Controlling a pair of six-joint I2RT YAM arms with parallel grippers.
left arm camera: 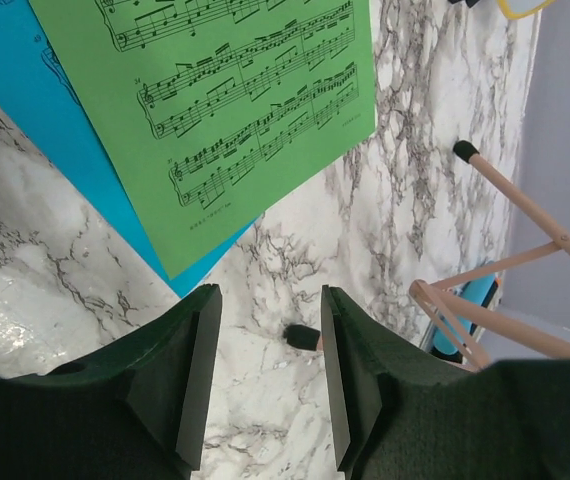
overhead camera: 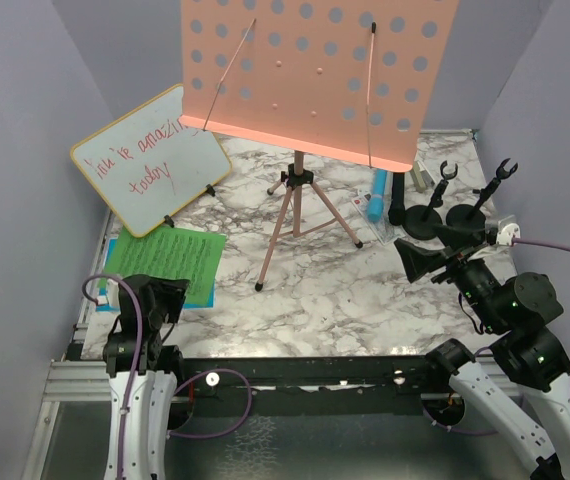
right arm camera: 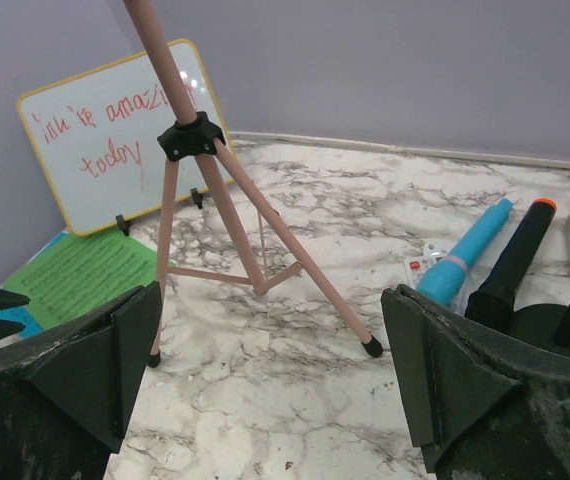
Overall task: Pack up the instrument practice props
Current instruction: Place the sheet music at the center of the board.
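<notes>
Left fingers released, nothing between them, hovering over bare table just off the near corner of the sheets. Right fingers spread wide, empty, pointed at the stand legs. Props: green sheet lies flat on the blue sheet at near left, offset so blue shows on more than 1 side. The pink stand is at centre with its tray high at the far side. Blue mic and black mic lie side by side at far right, with 2 holders upright just right of them. Whiteboard at far left isn't ours. No bin visible in any view. Handling guesses: the sheets are thin, floppy and flush with the table, so a top pinch will likely just skid. Better to work a corner or edge, and expect green to slide on blue. The stand looks light but top-heavy, with a wide tray. Take the pole just above the black hub, not a thin leg, or it'll tip. Mics are rigid and round, so they'll probably roll. Clamp across mid-body. Holders look base-heavy and stable. The stem is the obvious grip, though it's thin, so centre it between the fingers.
</notes>
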